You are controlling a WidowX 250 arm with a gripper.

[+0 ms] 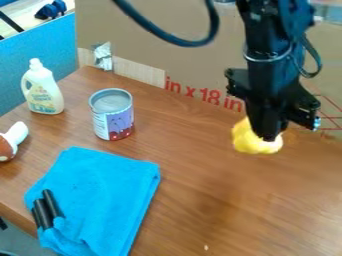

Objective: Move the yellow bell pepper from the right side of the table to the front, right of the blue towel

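Yellow object (248, 139) at gripper (269, 134), held

Seen near tabletop's (194, 165) far edge, right side; lifted off the table. Gripper closed on it. Step is probably carrying; next move calls for a secure hold during travel.

The table (200, 190) is smooth, glossy wood; the blue towel (100, 200) is matt cloth; the can (111, 115) looks metal.
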